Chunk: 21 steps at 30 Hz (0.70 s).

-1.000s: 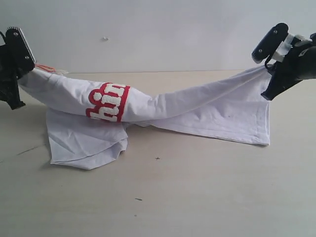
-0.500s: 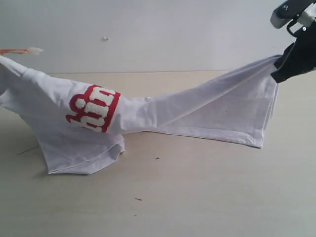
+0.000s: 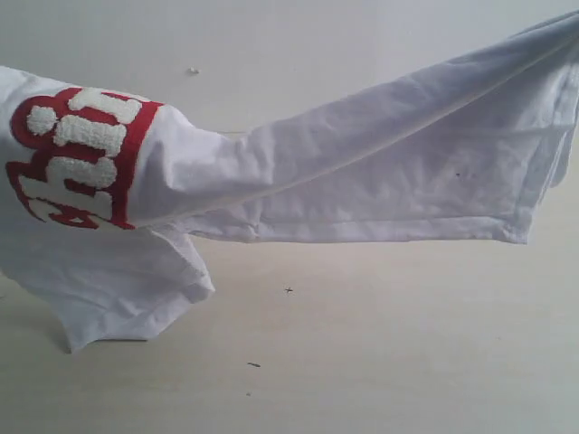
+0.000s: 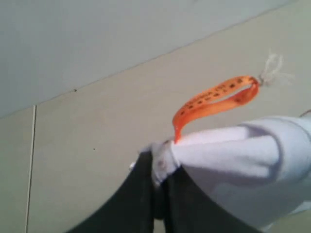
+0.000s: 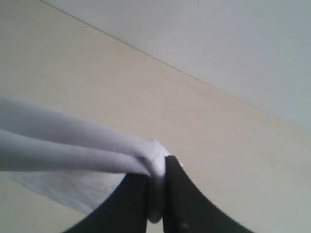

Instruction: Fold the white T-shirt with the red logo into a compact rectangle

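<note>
Garment suspended between two arms above a pale table (image 3: 380, 362). In the exterior view the white T-shirt (image 3: 362, 154) spans the whole frame as a bunched, sagging band, running from the left edge up to the top right corner, where it leaves the picture; neither arm shows in this view. The red logo (image 3: 77, 158), a red patch with fuzzy white letters, wraps around the left portion of the band, tilted and just inside the frame edge. Below the logo a loose fold of the shirt hangs down to the table surface, with a shadow beside it. On the right, the stitched hem (image 3: 507, 233) hangs free, well above the table. Two small dark specks (image 3: 289, 290) lie on the bare table beneath the cloth. In the left wrist view the left gripper (image 4: 160, 167) has its dark jaws pressed together on a pinch of white fabric at the collar end, and the orange neck tag (image 4: 214, 99) loops out just beside the grip, ending in a frayed white thread. In the right wrist view the right gripper (image 5: 156, 170) is likewise clamped on a rolled bunch of the shirt, which trails away from the jaws over the table. A plain light wall (image 3: 317, 54) rises behind the table.
</note>
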Available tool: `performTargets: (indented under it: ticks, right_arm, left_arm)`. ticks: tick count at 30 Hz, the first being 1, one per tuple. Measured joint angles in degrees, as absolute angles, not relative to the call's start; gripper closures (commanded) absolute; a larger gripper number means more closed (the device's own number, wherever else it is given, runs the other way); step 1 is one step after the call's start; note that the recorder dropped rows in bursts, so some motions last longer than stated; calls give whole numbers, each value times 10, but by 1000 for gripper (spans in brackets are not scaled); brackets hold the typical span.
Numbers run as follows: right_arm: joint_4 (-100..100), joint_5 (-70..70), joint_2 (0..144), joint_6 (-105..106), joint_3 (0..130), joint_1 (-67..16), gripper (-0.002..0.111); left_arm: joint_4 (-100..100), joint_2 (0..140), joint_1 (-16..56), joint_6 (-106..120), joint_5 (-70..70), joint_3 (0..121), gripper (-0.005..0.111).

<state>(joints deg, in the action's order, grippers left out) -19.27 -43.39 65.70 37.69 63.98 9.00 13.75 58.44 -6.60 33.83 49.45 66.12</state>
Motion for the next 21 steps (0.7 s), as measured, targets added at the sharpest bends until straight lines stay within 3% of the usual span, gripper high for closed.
performTargets:
  ticks: [10,21]
  right_arm:
    - [-209,-542,560,302,626,91,108]
    - [-213,-600,672,302,595,91,108]
  left_arm:
    - [139,466,-66,188,562,662,107]
    - [88,567,-66,157,645,663,107]
